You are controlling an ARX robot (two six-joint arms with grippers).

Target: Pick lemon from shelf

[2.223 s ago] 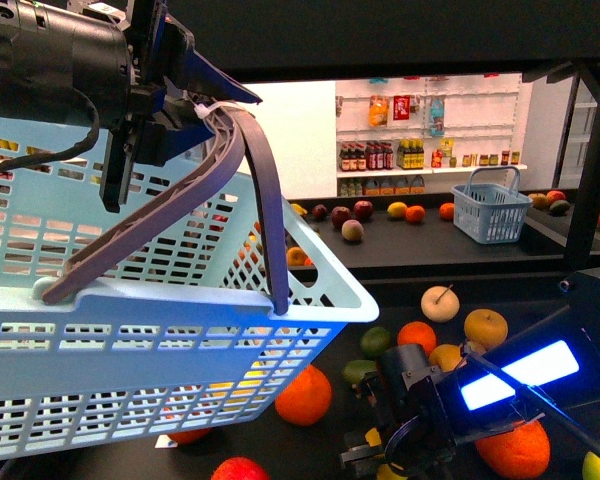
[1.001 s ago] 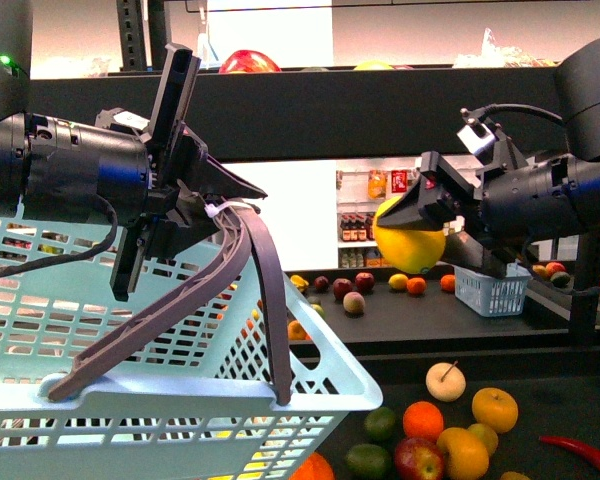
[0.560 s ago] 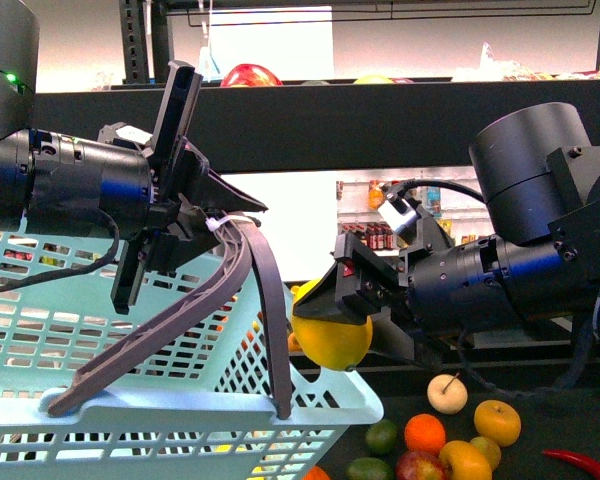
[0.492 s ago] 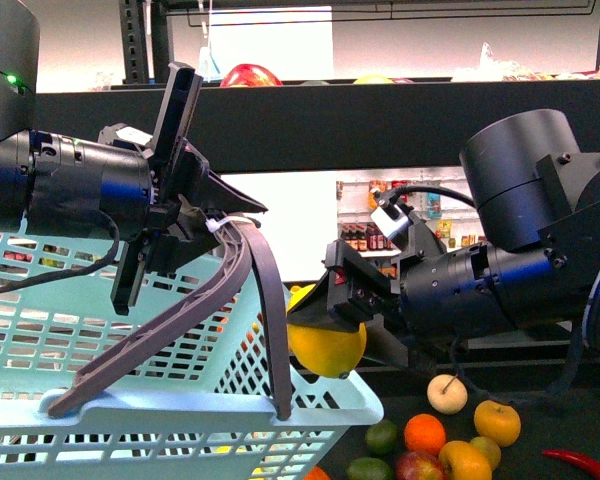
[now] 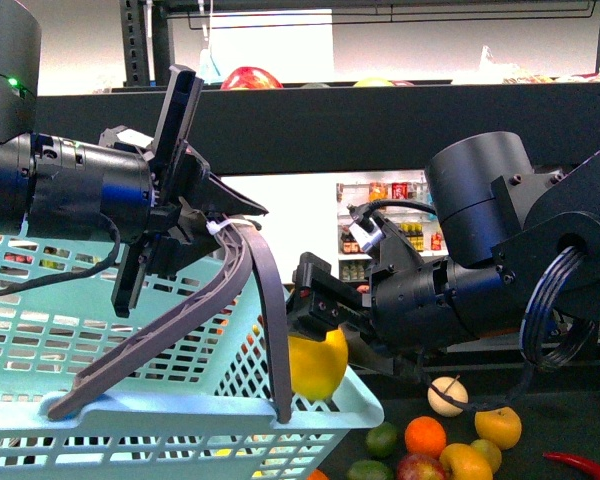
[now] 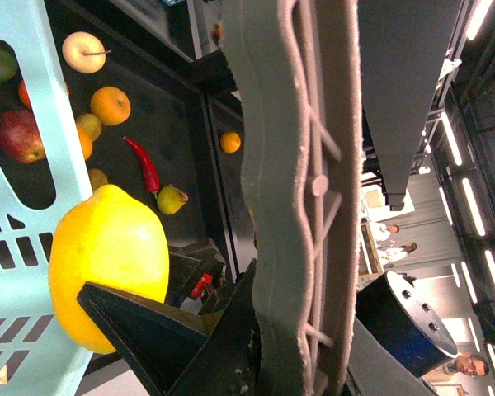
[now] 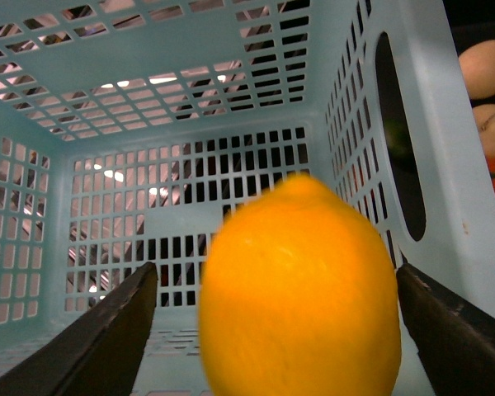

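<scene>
Above the rim of the basket (image 5: 180, 430), clear of the shelf (image 5: 380, 110): lemon (image 5: 315, 365) held between the fingers of the right claw (image 7: 276, 268). Left claw (image 5: 205, 215) clamped on the handle (image 5: 245, 280). Picking apparently done; only the drop inside left.

dark shelf (image 5: 570, 425) tray, low right in front view. loose on it: pale apple (image 5: 448, 396), orange (image 5: 424, 436), yellow apple (image 5: 497, 427), lime (image 5: 382, 438), red apple (image 5: 420, 468) just beside a yellow fruit (image 5: 465, 463), chili (image 5: 580, 462) off to the right. left wrist view adds a far orange (image 6: 229, 142), well apart, and a small yellowish fruit (image 6: 172, 199) just beside the chili.
</scene>
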